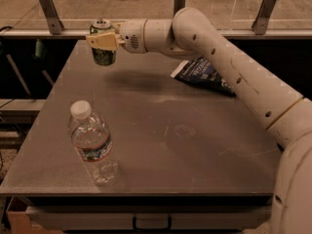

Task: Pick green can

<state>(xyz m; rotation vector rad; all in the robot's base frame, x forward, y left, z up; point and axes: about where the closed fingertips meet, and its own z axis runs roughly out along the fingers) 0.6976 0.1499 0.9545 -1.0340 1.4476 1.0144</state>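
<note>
The green can is upright, with a mottled green label and a silver top with a pull tab. It hangs clear above the far left part of the grey table, with its shadow on the tabletop below and to the right. My gripper reaches in from the right at the end of the white arm. Its tan fingers are shut around the can's upper body and hold it.
A clear plastic water bottle with a white cap stands near the table's front left. A dark blue snack bag lies at the far right of the table under my arm. A railing with metal posts runs behind the table.
</note>
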